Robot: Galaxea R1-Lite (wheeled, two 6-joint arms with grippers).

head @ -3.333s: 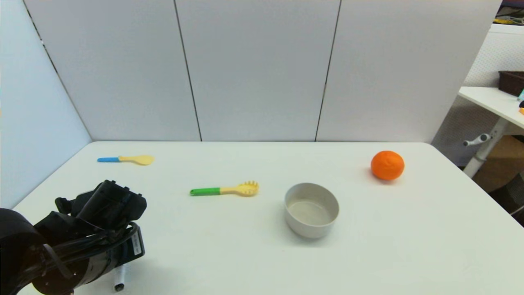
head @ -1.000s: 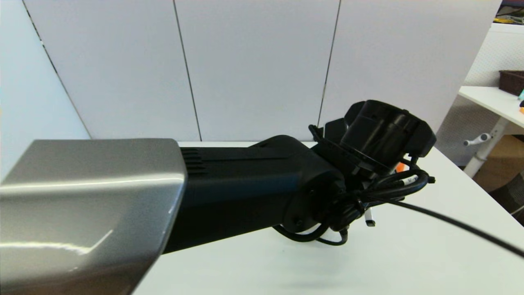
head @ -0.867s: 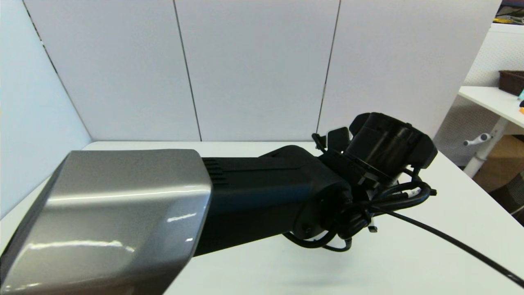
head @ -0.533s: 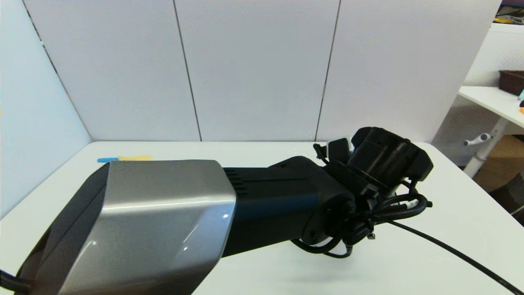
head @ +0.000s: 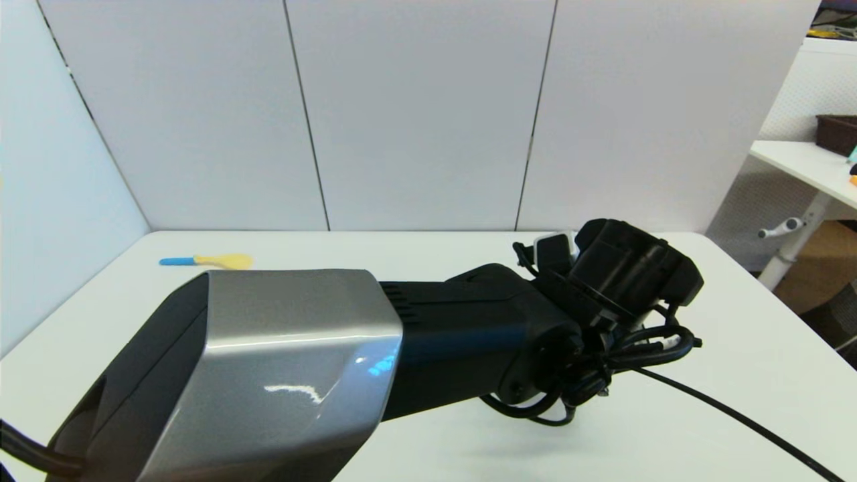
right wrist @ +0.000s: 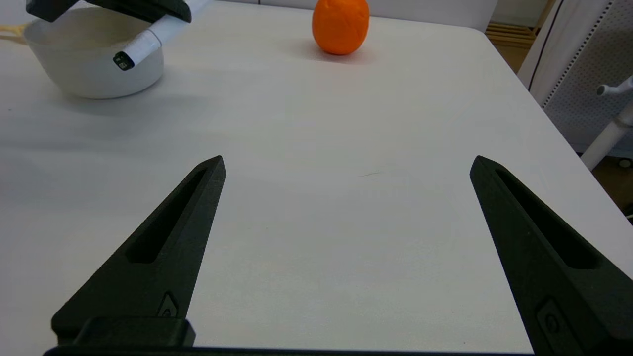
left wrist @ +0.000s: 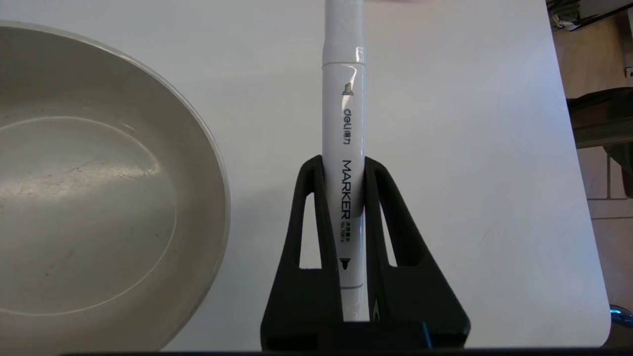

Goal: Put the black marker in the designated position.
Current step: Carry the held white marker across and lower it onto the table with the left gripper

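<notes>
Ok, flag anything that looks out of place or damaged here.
Nothing stands out. The left gripper holds the black marker squarely beside the grey bowl; the orange sits intact; the right gripper hangs open above bare table.

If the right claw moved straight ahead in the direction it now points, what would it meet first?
Probably nothing nearby: the open right claw faces bare white table. The orange stands far ahead, roughly on that line, though depth is unclear. The bowl lies off to the side.
</notes>
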